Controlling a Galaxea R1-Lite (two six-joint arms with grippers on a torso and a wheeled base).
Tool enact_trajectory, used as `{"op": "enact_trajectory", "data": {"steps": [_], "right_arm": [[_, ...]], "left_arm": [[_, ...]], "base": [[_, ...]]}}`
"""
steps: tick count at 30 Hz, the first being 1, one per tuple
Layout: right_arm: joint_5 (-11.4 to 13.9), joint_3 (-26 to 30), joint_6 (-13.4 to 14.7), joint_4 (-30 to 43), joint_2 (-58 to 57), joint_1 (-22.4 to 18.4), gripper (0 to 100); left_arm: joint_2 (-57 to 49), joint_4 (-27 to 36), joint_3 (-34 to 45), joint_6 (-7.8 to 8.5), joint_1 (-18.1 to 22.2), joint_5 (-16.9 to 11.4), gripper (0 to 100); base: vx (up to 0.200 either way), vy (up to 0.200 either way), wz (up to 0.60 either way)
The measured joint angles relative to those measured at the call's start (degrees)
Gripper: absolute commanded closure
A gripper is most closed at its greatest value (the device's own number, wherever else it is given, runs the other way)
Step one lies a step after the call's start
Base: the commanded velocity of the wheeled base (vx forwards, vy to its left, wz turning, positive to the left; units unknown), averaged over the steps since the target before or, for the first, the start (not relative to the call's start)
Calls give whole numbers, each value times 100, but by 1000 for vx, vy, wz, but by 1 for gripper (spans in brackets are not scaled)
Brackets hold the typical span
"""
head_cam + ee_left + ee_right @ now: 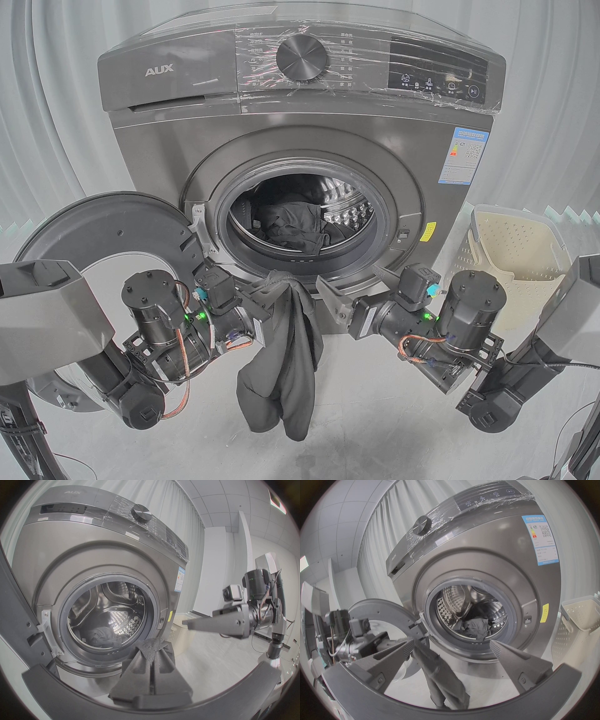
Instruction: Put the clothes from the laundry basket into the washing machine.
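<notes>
Clothes (290, 225) already lie in the drum (337, 206), and one more dark garment (281, 369) hangs from the left pincer (275, 294), which is clenched on its top edge just in front of the washing machine (300, 125), below its open mouth. The right pincer (347, 275) sits released and empty just beside it. The laundry basket (519, 250) stands right of the machine and seems to hold nothing more, so this looks like the last loading step. Next, the garment must be lifted over the door seal and pushed deep before release. Its long axis runs vertical, loose end pointing at the floor.
</notes>
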Motion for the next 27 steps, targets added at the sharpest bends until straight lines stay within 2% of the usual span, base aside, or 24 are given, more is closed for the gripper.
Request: {"op": "enact_trajectory", "data": {"steps": [9, 19, 27], "right_arm": [[112, 295, -94, -55, 144, 22, 0], [279, 280, -204, -71, 378, 11, 0], [301, 193, -217, -66, 541, -5, 0]], "left_arm": [[-99, 5, -43, -9, -6, -10, 100], [-208, 5, -43, -11, 0, -7, 100], [-230, 5, -57, -11, 5, -10, 100]], "base": [[0, 0, 0], [0, 0, 0], [0, 0, 0]]}}
